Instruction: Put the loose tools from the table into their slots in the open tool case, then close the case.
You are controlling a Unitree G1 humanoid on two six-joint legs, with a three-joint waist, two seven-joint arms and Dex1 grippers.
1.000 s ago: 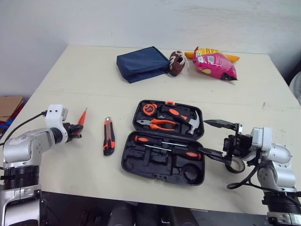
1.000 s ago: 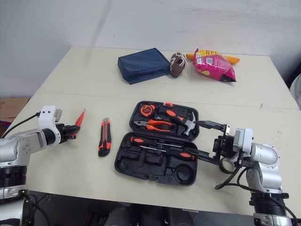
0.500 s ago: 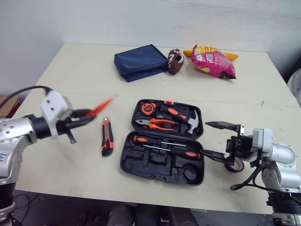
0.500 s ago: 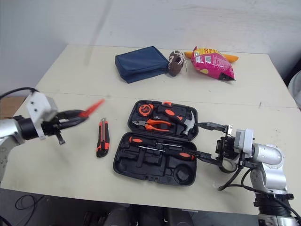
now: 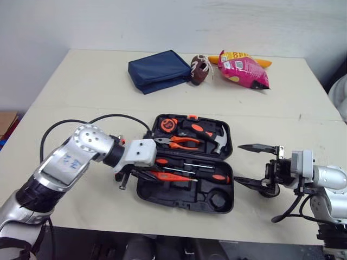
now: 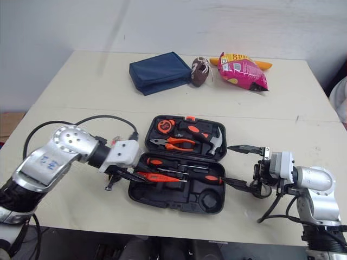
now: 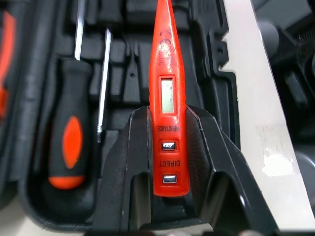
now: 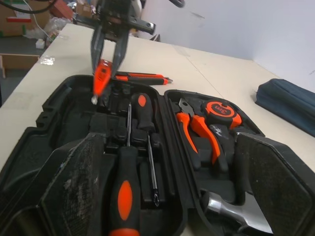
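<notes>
Left gripper point(image 7: 169, 118) has the orange voltage tester pen point(image 7: 166, 73) pinched between its two black fingers, clamped on the button end. The little display and the tapered tip stick out ahead. It is right over the open tool case point(image 5: 184, 190), above the near half at the robot's-left end. The pen runs alongside the screwdrivers point(image 5: 190, 162) seated there. The tip slants down toward the black moulding, though I cannot tell whether it is touching.

In the far half of the case sit the tape measure point(image 5: 169, 125), the orange-handled pliers point(image 5: 176, 142) and the hammer point(image 5: 214, 138), all in their slots. The near half shows bare recesses, including a round one at its right end.

Right gripper point(image 5: 254, 165) sits just off the case's right edge with its fingers spread wide, holding nothing and pointing in at the case. Just under it, beside the case, is what looks like a roll of black tape point(image 5: 269, 190), partly hidden by the lower finger.

The utility knife point(image 8: 140, 76) lies flat on the table point(image 5: 81, 81) off the case's left side, beyond the left gripper.

Well behind the case, at the table's far edge, are a navy pouch point(image 5: 160, 70), a small shoe and a pink snack bag point(image 5: 242, 67).
</notes>
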